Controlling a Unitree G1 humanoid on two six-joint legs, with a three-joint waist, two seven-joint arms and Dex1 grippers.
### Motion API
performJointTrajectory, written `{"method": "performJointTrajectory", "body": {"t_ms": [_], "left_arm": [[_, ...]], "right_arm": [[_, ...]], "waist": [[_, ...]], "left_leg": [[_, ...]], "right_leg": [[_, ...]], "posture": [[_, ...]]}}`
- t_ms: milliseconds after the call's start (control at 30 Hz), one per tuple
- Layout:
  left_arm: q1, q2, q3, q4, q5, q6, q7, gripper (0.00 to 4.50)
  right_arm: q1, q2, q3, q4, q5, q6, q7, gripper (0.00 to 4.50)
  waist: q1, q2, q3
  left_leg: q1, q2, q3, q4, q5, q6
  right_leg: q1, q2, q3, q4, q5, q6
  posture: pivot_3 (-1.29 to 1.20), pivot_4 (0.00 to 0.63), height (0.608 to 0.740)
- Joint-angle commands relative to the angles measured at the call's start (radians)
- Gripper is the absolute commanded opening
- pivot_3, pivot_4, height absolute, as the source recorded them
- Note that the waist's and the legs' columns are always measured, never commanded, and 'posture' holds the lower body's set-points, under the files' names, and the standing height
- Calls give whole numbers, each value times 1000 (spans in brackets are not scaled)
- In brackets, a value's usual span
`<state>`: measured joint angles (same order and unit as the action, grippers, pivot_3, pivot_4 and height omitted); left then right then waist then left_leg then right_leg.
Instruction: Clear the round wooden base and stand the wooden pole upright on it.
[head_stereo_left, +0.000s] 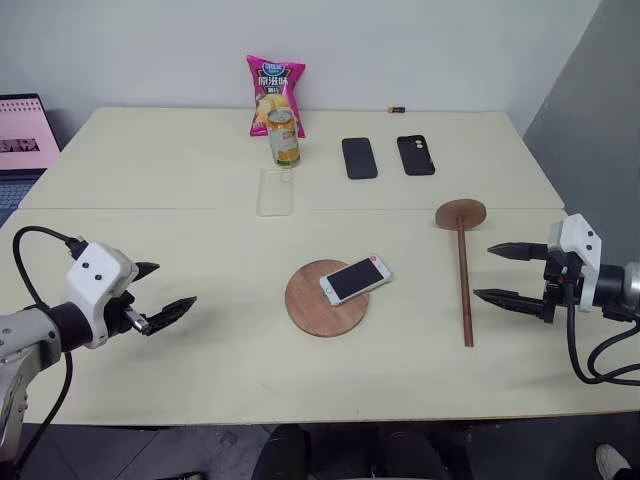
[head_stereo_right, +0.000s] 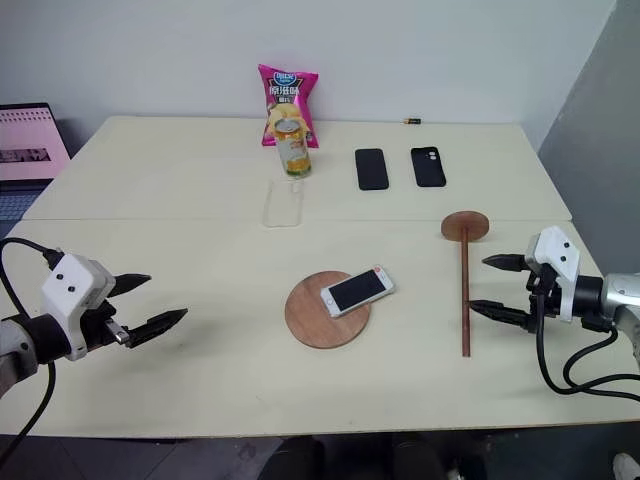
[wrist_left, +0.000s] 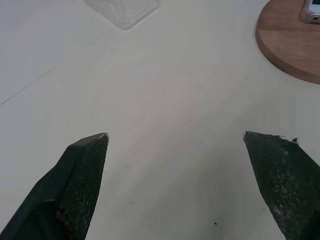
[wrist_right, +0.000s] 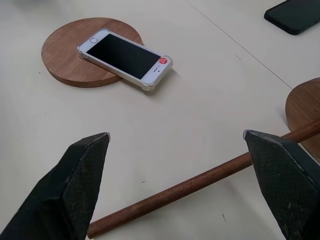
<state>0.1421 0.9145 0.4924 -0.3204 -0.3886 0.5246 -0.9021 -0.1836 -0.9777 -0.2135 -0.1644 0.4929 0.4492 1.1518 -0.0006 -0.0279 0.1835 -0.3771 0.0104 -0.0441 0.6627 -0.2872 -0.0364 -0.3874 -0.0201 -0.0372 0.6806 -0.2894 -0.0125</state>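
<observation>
Round wooden base (head_stereo_left: 322, 300), white phone (head_stereo_left: 355, 279) overlapping its right edge; wooden pole (head_stereo_left: 465, 285) lying right; left gripper (head_stereo_left: 160, 292) and right gripper (head_stereo_left: 505, 272) flanking, fingers spread, empty.

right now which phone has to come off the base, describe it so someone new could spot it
Start at the cream table and find the round wooden base near its middle. The white phone lies face up on the base's far right edge, partly overhanging it. Unlike the two black phones farther back, it is white, in a clear case, and rests on wood.
</observation>
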Motion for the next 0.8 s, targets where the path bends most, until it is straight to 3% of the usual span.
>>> {"method": "performJointTrajectory", "body": {"t_ms": [33, 533, 800], "left_arm": [[-15, 17, 2, -8, -1, -27, -12, 4497], [-129, 5, -32, 37, -43, -52, -31, 4497], [-242, 13, -242, -39, -59, -26, -94, 4497]], "right_arm": [[-2, -12, -33, -21, 10, -4, 1, 4500], [45, 3, -54, -84, 25, 1, -31, 4500], [66, 43, -88, -248, 131, 101, -106, 4500]], "waist": [[0, 0, 0], [1, 0, 0], [1, 0, 0]], "left_leg": [[0, 0, 0, 0, 0, 0], [0, 0, 0, 0, 0, 0], [0, 0, 0, 0, 0, 0]], "right_leg": [[0, 0, 0, 0, 0, 0], [0, 0, 0, 0, 0, 0], [0, 0, 0, 0, 0, 0]], "posture": [[0, 150, 740], [0, 150, 740], [0, 150, 740]]}}
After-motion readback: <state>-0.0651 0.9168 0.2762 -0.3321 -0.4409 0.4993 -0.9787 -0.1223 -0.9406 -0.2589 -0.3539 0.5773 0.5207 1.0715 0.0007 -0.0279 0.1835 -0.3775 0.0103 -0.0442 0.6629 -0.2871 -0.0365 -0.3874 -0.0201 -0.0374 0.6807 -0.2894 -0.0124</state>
